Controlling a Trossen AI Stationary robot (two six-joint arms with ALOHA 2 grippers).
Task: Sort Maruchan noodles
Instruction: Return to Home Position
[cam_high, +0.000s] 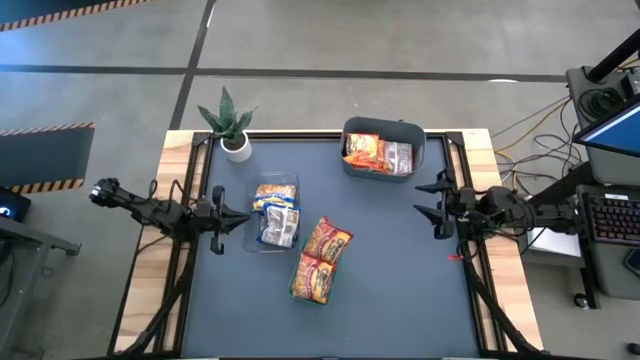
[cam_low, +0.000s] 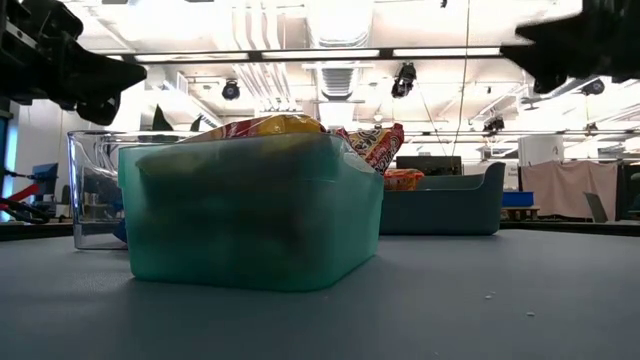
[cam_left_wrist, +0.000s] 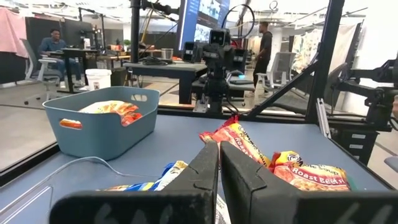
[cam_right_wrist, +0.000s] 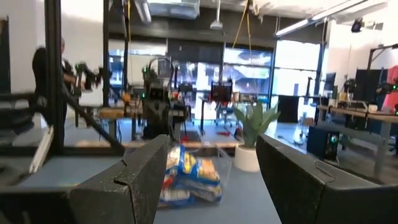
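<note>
Sorted so far: by the high view, every packet of Maruchan noodles lies in a container and none is loose on the mat.
Blue and yellow plastic packets (cam_high: 275, 212): piled in the clear plastic bin (cam_low: 92, 195), left of centre in the high view.
Orange-red and yellow packets (cam_high: 322, 260): heaped in the translucent green plastic bin (cam_low: 250, 215), just below centre, rising above its rim in the low view.
Grey-blue plastic bin (cam_left_wrist: 106, 127): upper centre-right in the high view, holding more orange-red packets (cam_high: 362, 150) beside silver-grey packets (cam_high: 398, 157).
What is left: apparently no sorting, only parking the arms. Whether the two colours in the grey-blue bin are meant to share it cannot be told.
Left gripper (cam_high: 242, 218): at the left-centre edge of the mat, just beside the clear bin, fingers shut together, holding nothing.
Right gripper (cam_high: 420, 198): at the right-centre edge, well apart from the bins, fingers part open and empty.
Surface: a dark blue-grey mat (cam_high: 400, 285) on a pale wooden tabletop (cam_high: 160, 280). A small green plant in a white pot (cam_high: 234, 128) stands at the mat's upper left corner.
Room: grey concrete floor with black-and-yellow striped tape (cam_high: 45, 128) at the left, and a desk with a keyboard (cam_high: 612, 215) at the right edge. The wrist views show an open workshop with a seated person (cam_left_wrist: 55, 40) and a standing person (cam_left_wrist: 265, 43) far behind the table.
</note>
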